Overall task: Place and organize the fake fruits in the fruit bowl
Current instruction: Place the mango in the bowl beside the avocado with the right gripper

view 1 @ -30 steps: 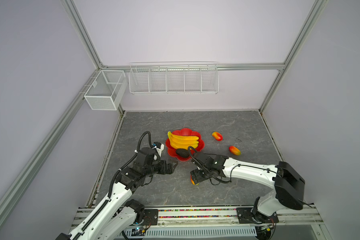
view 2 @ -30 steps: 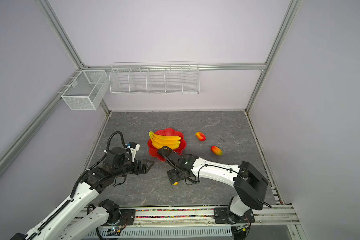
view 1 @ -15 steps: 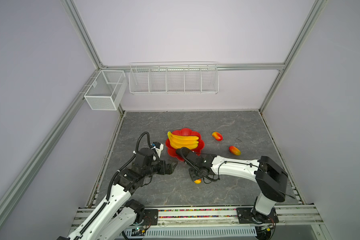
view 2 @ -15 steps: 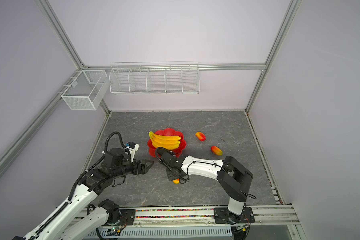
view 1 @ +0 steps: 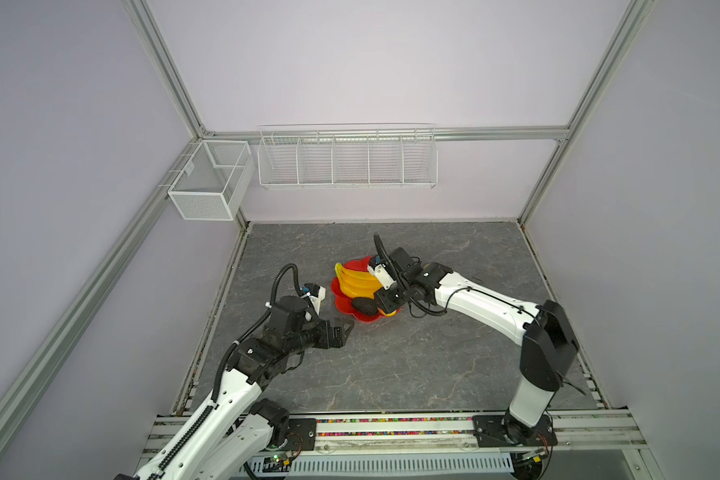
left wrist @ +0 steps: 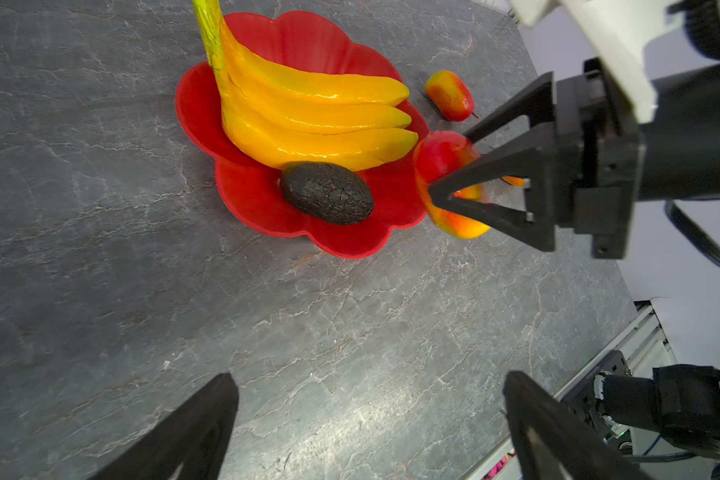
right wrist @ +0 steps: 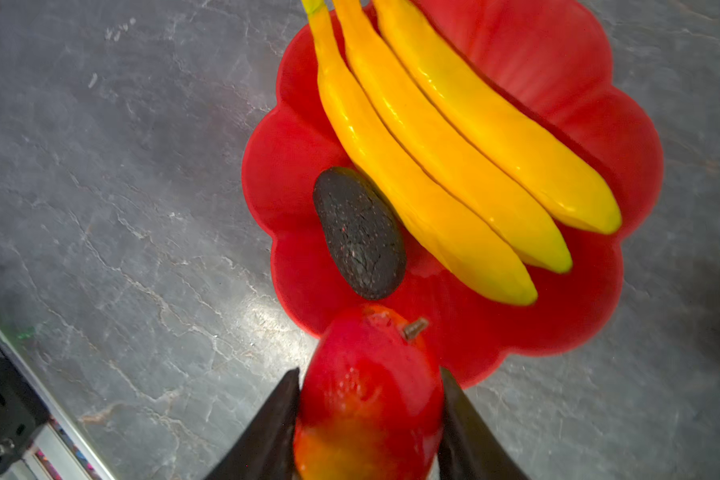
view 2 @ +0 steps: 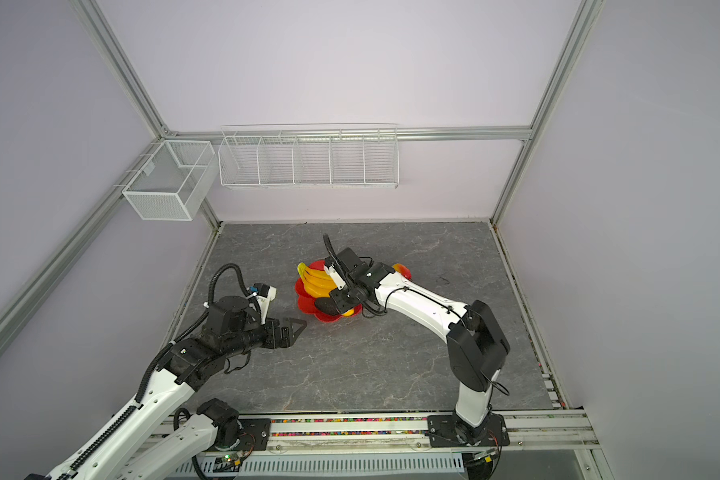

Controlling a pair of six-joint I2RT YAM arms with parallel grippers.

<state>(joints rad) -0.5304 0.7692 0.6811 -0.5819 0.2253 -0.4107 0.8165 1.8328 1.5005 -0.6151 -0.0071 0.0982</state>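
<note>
While my right jaws were closed on one mango [right wrist: 371,399], it hung over the near rim of the fruit bowl [right wrist: 558,320]. Ahead of the jaws: avocado [right wrist: 360,232], then banana bunch [right wrist: 433,166]. I judged it best to carry further in, lower beside the avocado and release gently. My left jaws were spread wide, empty.

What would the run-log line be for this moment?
right gripper: shut on held mango, at fruit bowl rim | left gripper: open, empty | in bowl: banana bunch, avocado | on table: loose mango
</note>
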